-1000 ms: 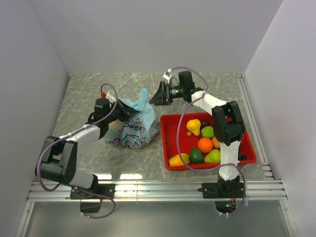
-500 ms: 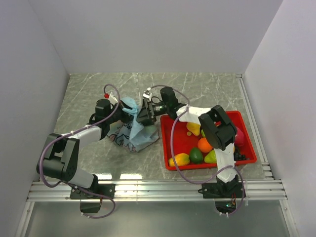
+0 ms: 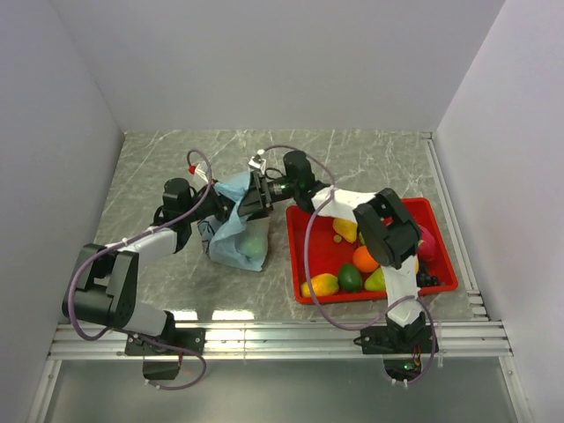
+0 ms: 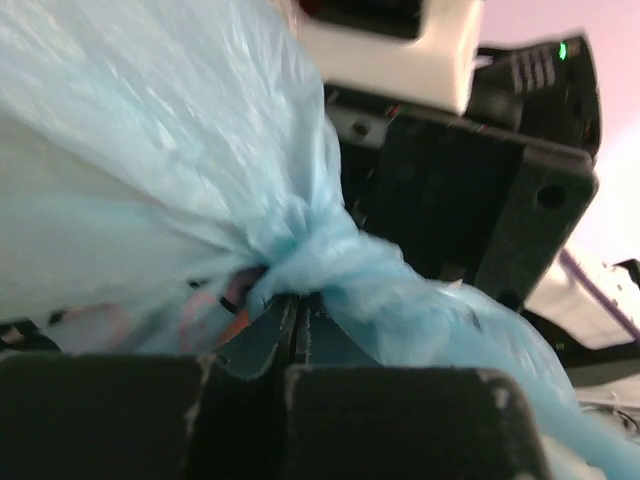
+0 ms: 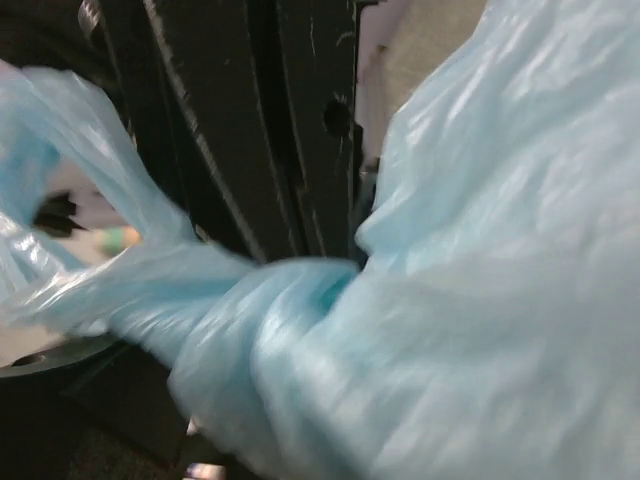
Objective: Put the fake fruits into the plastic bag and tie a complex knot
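Note:
The light-blue plastic bag (image 3: 236, 238) hangs bunched between my two grippers, with a green fruit (image 3: 253, 246) showing through it. My left gripper (image 3: 211, 208) is shut on the bag's plastic just below the twisted knot (image 4: 305, 265); its fingertips (image 4: 285, 325) are pressed together. My right gripper (image 3: 249, 203) presses into the bag's top from the right and is open. In the right wrist view the bag (image 5: 480, 330) and the knot (image 5: 285, 290) hide its fingers. Several fake fruits lie in the red tray (image 3: 300, 256): a yellow pear (image 3: 345, 226), an orange (image 3: 366, 258), a lime (image 3: 351, 278).
The red tray stands right of the bag, under the right arm's elbow. White walls close in the marble table (image 3: 159, 159) on the left, back and right. A metal rail (image 3: 282, 339) runs along the near edge.
The right gripper swung left from the table's back middle onto the bag's top. The bag went from a sitting bundle with its print showing to a pulled-up, narrower shape.

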